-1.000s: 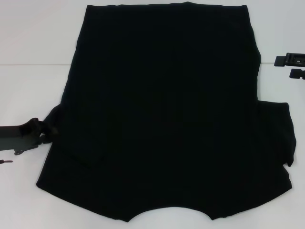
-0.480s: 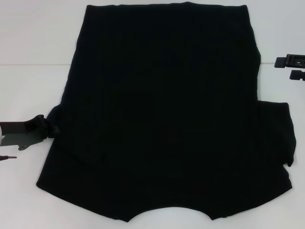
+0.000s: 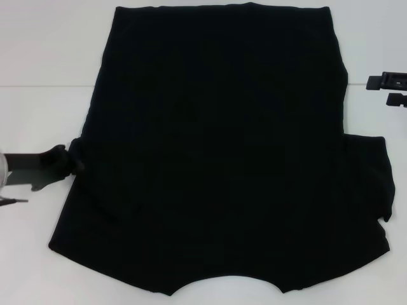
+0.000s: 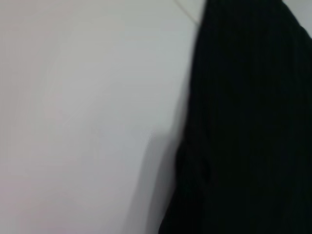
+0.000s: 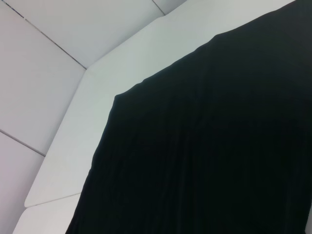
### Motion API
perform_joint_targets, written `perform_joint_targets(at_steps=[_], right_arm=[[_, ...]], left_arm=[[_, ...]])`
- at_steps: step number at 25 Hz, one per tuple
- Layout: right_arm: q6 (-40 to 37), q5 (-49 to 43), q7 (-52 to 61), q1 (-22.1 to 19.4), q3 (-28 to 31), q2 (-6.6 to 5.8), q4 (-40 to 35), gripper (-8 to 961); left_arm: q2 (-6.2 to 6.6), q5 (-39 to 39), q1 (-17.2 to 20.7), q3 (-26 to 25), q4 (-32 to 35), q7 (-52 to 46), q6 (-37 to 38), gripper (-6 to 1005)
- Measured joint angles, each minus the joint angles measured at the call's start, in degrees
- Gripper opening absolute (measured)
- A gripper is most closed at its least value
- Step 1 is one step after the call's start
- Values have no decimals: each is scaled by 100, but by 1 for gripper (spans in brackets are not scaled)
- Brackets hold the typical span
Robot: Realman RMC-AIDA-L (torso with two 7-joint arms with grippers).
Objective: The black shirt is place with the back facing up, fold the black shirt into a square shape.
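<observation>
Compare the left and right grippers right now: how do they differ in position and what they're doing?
The left gripper is at the black shirt's left edge, at the tucked-in sleeve; the right gripper sits off the shirt's right side over the bare white table. The left comes in near cloth level; the right touches no cloth, fingers apart. Both are black.

— Where was the black hard left gripper (image 3: 75, 164)?
— Low at the robot's left, arm reaching inward nearly level, its tips right at a dark cloth edge. Whether the jaws were parted could not be made out.
— And the black right gripper (image 3: 389, 89)?
— Far out at the right, two dark fingers lying apart, one just beyond the other, pointing inward.
</observation>
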Motion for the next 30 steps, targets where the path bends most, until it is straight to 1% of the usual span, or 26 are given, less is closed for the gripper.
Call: perform_joint_targets(at_steps=[5,9,16,23,26,29,30], right_arm=[[-2,0,0,14,0,0,0,854],[-2,0,0,18,0,0,0,854],[-2,0,0,39,0,0,3,853],[-2,0,0,44,0,0,9,852],[-2,0,0,51,0,0,24,852],[-1,0,0,55,0,-11,45,853],[3,0,0,55,0,-14,48,853]], left_arm=[[2,-7,-284,4,-58,33,27,20],[30,-1,-507,9,-205,31,-66,20],[24,-9,-796,0,-516,-18,-515,20],[-29,-13,-1001,10,-835,-4,-1031,19],[-35,-13,-1014,9,-865,-10,-1076,19],[-36,-8,-1028,30,-899,51,-1078,33],[-36,-4,-1032,62,-907,67,-1079,70]])
